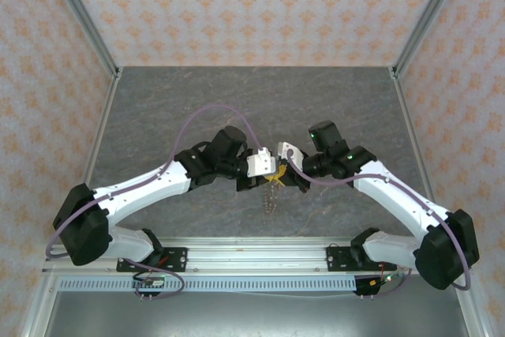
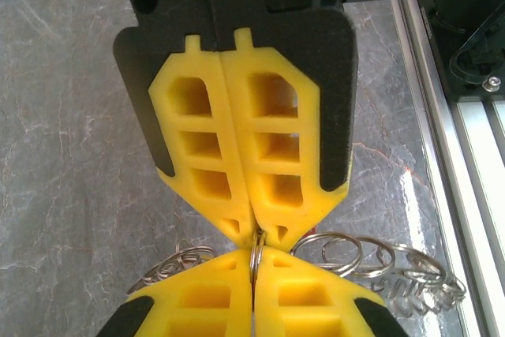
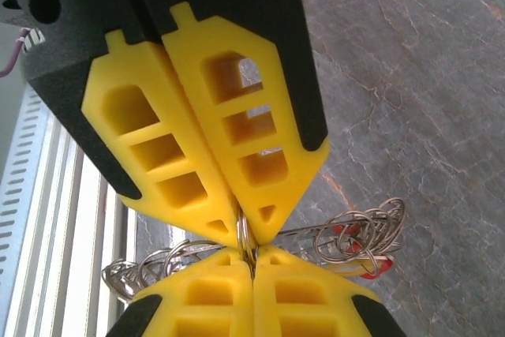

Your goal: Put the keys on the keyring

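Grey marble tabletop, floral-papered walls

A: Arms?
B: White shells, black joints, big black shoulder housings, lilac cables.
A: Fingers?
B: Yellow plastic, square pockets, black foam backing.

You will find no legible text, label, brand name, number or sign in the top view or in either wrist view.
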Action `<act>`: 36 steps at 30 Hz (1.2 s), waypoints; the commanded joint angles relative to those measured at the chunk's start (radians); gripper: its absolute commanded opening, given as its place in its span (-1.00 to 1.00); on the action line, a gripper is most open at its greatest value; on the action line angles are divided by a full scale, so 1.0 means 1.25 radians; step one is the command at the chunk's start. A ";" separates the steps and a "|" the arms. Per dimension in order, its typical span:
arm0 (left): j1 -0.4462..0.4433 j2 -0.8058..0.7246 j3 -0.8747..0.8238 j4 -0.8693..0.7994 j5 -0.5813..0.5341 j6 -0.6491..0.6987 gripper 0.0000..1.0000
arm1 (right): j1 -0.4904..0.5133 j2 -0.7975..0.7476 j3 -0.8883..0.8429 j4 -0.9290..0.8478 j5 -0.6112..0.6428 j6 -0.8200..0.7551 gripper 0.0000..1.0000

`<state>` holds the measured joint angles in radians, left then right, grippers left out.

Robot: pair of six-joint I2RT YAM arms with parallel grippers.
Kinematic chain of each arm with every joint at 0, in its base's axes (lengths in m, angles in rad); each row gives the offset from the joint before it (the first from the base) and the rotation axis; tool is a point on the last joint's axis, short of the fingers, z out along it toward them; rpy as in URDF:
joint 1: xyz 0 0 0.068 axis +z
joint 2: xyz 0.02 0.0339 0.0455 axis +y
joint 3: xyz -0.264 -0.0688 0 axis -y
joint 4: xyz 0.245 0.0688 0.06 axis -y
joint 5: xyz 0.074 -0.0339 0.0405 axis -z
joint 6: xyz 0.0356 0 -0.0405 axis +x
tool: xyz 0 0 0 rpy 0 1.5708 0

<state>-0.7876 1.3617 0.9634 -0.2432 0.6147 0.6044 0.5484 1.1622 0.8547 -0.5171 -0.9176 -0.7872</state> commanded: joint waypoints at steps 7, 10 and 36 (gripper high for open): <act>-0.004 0.012 -0.004 -0.045 -0.078 0.015 -1.00 | 0.014 -0.043 0.047 -0.011 0.008 0.009 -1.00; -0.004 -0.006 -0.026 -0.005 -0.063 -0.004 -1.00 | 0.015 -0.051 0.036 -0.011 0.017 0.008 -1.00; 0.035 -0.088 -0.149 0.299 0.120 -0.164 -1.00 | -0.044 -0.070 -0.165 0.364 -0.160 0.161 -0.72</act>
<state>-0.7433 1.2762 0.7765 0.0593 0.7181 0.4149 0.4938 1.0809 0.6472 -0.1295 -1.0683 -0.5915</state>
